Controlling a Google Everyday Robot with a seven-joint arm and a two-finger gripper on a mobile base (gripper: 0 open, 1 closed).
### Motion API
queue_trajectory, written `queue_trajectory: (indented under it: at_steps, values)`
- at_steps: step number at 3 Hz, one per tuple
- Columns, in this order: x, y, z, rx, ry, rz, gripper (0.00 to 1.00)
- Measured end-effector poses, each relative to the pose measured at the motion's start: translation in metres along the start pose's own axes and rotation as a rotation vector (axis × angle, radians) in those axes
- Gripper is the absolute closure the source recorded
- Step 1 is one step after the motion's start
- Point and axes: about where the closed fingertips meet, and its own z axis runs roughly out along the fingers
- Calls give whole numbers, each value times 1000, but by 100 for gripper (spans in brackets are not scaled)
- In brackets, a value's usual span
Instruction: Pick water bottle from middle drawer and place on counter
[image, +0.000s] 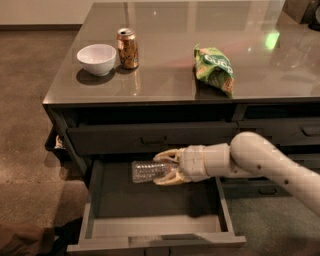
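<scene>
1 gripper (160, 170) w/ water bottle (142, 171) over middle drawer (150, 226).

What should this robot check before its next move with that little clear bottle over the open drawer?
1. Grip: the gripper, over the open drawer, has its fingers shut on the small clear ribbed plastic water bottle, one finger above and one below: ok.
2. Bottle upright for setting down: it lies sideways: not ok.
3. Bottle lifted off the floor of the wide dark grey middle drawer: ok.
4. Drawer pulled open: ok.
5. Bare landing spot on the glossy grey-brown counter, between the gold-brown drink can and the green snack bag: ok.
</scene>
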Motion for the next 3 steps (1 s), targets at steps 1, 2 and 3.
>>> queue_trajectory:
  at_steps: [1, 2, 3]
  values:
    - [-52, -32, -42, -15, -18, -39, 100]
    - [-95, -63, -74, -18, -22, -52, 100]
    - [-125, -90, -93, 28, -9, 17, 100]
